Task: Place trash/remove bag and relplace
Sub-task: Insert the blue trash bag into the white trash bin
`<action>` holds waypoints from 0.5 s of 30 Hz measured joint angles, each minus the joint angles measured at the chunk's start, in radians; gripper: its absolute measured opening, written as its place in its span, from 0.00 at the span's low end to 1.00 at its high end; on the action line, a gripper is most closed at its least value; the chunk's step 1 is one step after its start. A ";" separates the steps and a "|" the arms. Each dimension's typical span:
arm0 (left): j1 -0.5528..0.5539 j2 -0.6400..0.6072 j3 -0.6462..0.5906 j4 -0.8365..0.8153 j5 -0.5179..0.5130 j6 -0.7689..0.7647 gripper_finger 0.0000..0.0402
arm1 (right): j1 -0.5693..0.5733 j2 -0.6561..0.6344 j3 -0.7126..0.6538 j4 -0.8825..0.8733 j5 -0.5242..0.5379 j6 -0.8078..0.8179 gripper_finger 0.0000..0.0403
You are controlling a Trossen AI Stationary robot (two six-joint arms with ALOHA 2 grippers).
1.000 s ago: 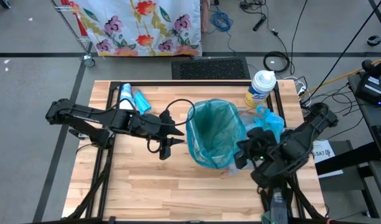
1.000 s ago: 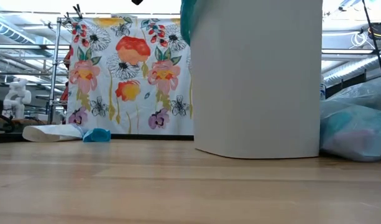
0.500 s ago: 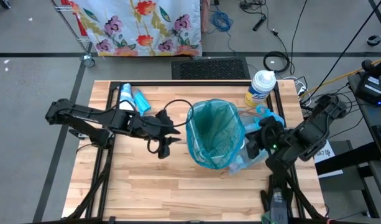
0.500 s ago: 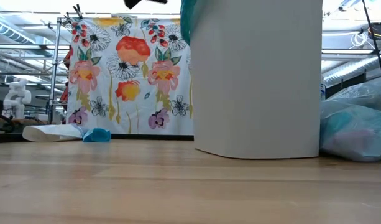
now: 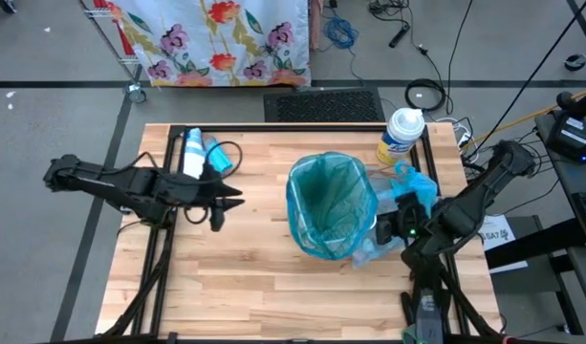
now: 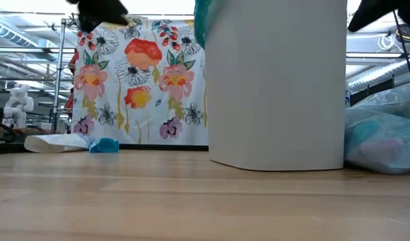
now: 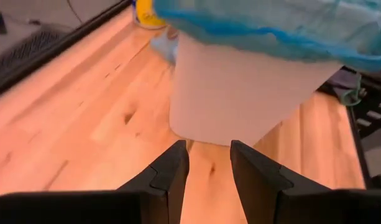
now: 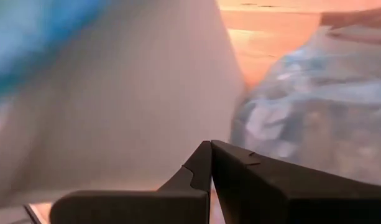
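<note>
A white bin [image 5: 331, 205] stands mid-table, lined with a teal-green bag [image 5: 323, 196] whose rim is folded over the bin's top. A filled pale-blue bag [image 5: 414, 186] lies on the table right of the bin, also visible in the low view [image 6: 385, 134]. The trash itself is hidden. My left gripper [image 5: 237, 198] hovers left of the bin, open with nothing between its fingers [image 7: 209, 149]. My right gripper [image 5: 380, 229] is shut [image 8: 211, 144], close to the bin's right side and the pale-blue bag.
A yellow-and-white canister [image 5: 401, 134] stands at the far right. A white bottle [image 5: 192, 153] and a blue packet [image 5: 219, 156] lie at the far left. Bare wood lies along the near edge. A flowered cloth [image 6: 141, 80] hangs beyond the table.
My left gripper has drawn back from the bin's left rim toward the table's left edge, staying open. My right gripper has come down beside the bin's right side, staying shut. The bin and both bags have kept still.
</note>
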 joint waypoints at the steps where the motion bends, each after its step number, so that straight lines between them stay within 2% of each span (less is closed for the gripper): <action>1: 0.000 -0.027 -0.024 -0.002 0.000 -0.023 0.31 | -0.009 -0.001 -0.037 0.057 0.005 -0.001 0.00; 5: 0.000 -0.092 -0.090 -0.015 -0.001 -0.099 0.31 | -0.059 0.000 -0.180 0.330 0.007 -0.073 0.00; 9: -0.003 -0.158 -0.112 -0.031 -0.002 -0.113 0.31 | -0.147 0.012 -0.287 0.656 0.003 -0.238 0.00; 13: -0.003 -0.201 -0.111 -0.056 -0.016 -0.124 0.31 | -0.268 0.048 -0.310 0.908 -0.013 -0.477 0.00; 15: -0.003 -0.211 -0.111 -0.062 -0.025 -0.120 0.31 | -0.341 0.068 -0.310 1.018 -0.083 -0.587 0.00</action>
